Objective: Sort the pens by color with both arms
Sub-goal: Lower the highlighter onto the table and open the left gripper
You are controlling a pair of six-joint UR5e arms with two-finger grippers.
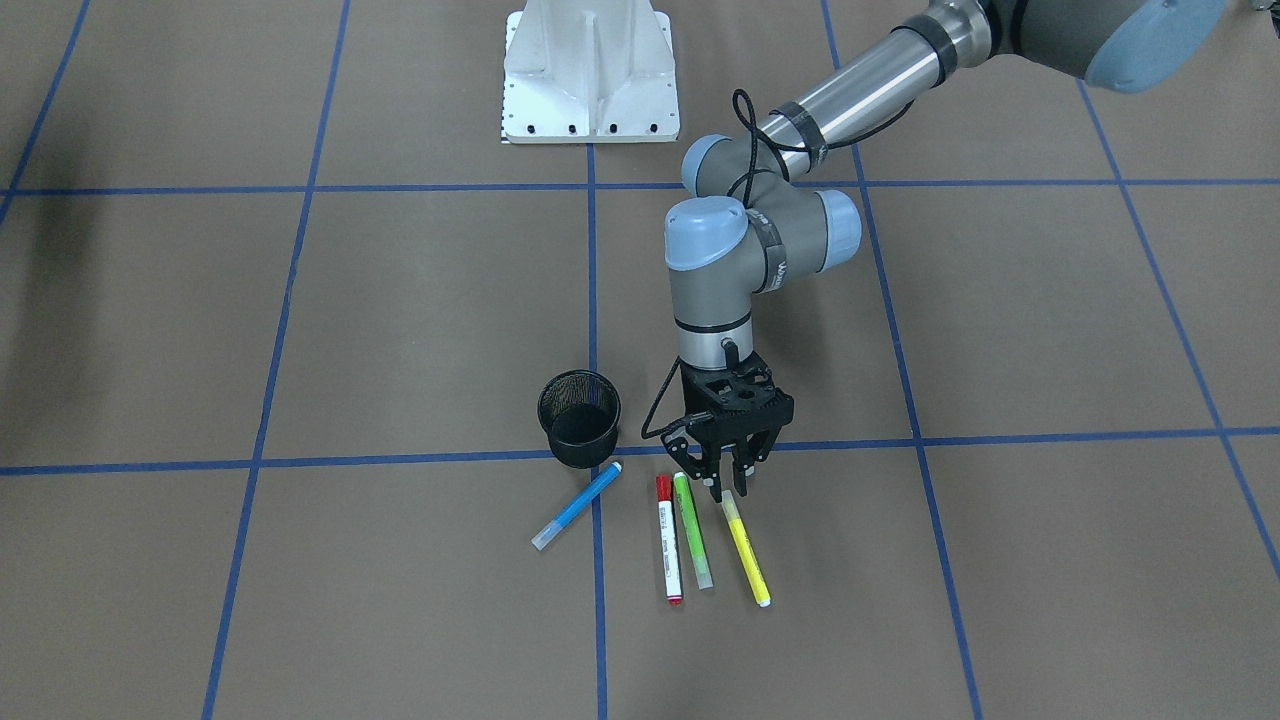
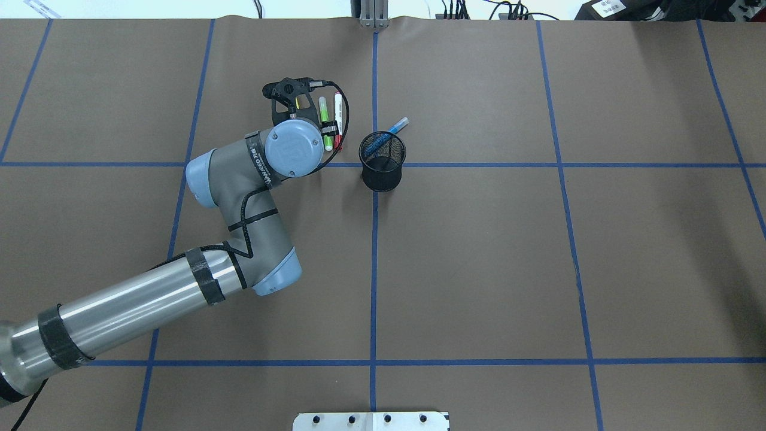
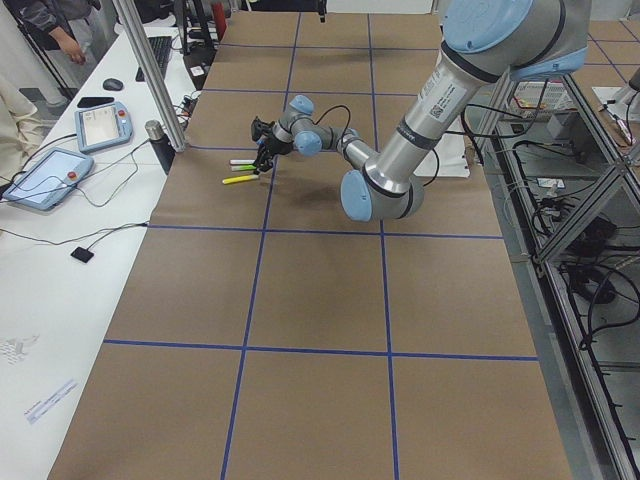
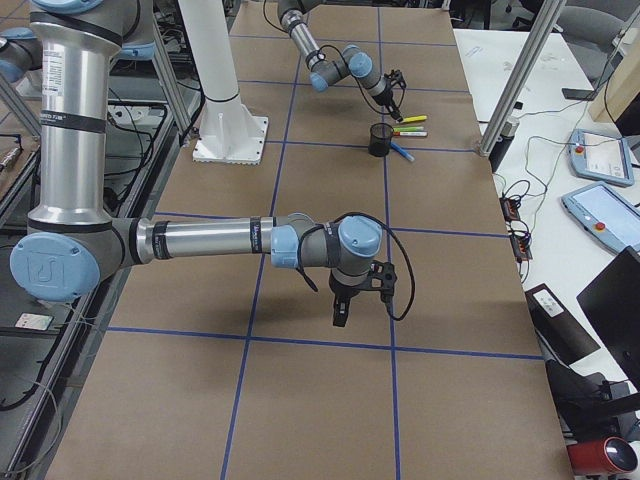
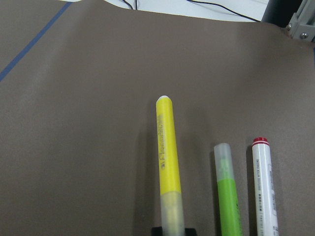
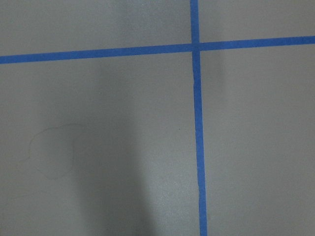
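Brown paper crossed by blue tape covers the table, and a black mesh cup stands near its middle line. On the operators' side of the cup we see the blue highlighter lying at a slant, one end close to the cup's foot. Beyond it, on the robot's left, lie the red-capped marker and the green highlighter just beside each other, and the yellow highlighter a little apart from them. These 3 lie flat and nearly parallel. The left arm reaches over them, and the left gripper points down at the yellow highlighter's translucent cap end, the end nearest the robot. Its 2 fingers stand apart with a modest gap and hold nothing. We cannot tell whether the tips touch the pen. What matters for the coming move is that the yellow barrel's long axis runs away from the gripper toward the operators' side, while the fingers stand to either side of it, across that axis. We judge that a straight descent and squeeze would catch the pen near its end, not its middle, so it may tip once lifted. The right arm is well apart, far along the table, so the left arm is plainly the nearer. Of the right gripper we see that it points down over bare paper, and that its fingers stand wide open.
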